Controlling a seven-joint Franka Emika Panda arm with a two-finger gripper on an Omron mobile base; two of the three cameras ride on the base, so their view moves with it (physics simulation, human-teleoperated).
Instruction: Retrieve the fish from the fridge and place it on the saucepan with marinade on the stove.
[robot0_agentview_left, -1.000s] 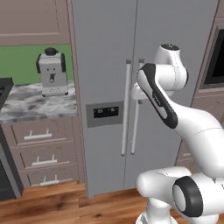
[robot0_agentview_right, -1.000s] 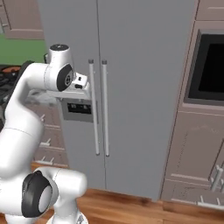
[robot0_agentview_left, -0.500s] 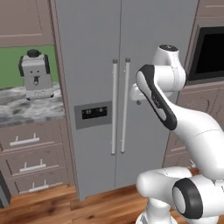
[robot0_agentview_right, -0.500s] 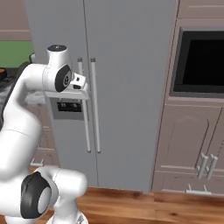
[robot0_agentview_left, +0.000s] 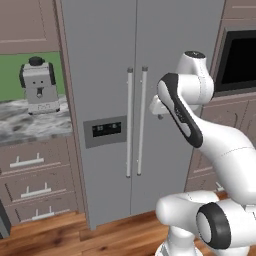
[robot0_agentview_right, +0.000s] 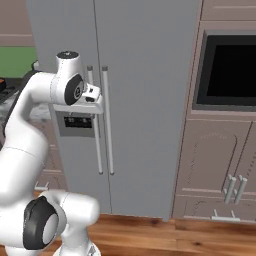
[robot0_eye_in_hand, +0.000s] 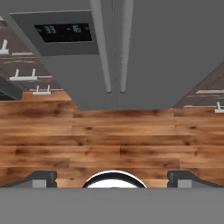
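Observation:
The fridge (robot0_agentview_left: 165, 55) stands straight ahead, tall and grey, with both doors shut; its two vertical bar handles (robot0_agentview_left: 136, 120) meet at the centre and the dark dispenser panel (robot0_agentview_left: 105, 130) is on the left door. My gripper (robot0_agentview_left: 157, 107) hangs in front of the middle of the fridge, in line with the handles, apart from them. In the right base view the gripper (robot0_agentview_right: 97, 100) is level with the handle tops. In the hand view the gripper (robot0_eye_in_hand: 113, 178) is open with nothing between its fingers. The fish is hidden. The saucepan can't be made out, and the stove just shows at the far left edge of the right base view.
A coffee machine (robot0_agentview_left: 38, 86) stands on a marble counter (robot0_agentview_left: 25, 127) left of the fridge, over brown drawers (robot0_agentview_left: 35, 190). A dark built-in oven (robot0_agentview_right: 230, 67) and brown cabinet doors (robot0_agentview_right: 215, 165) are to the right. Wooden floor (robot0_eye_in_hand: 113, 140) lies below.
The whole picture has slid left, so the base has driven to the right along the fridge, mostly in the first half second. The gripper has stayed open.

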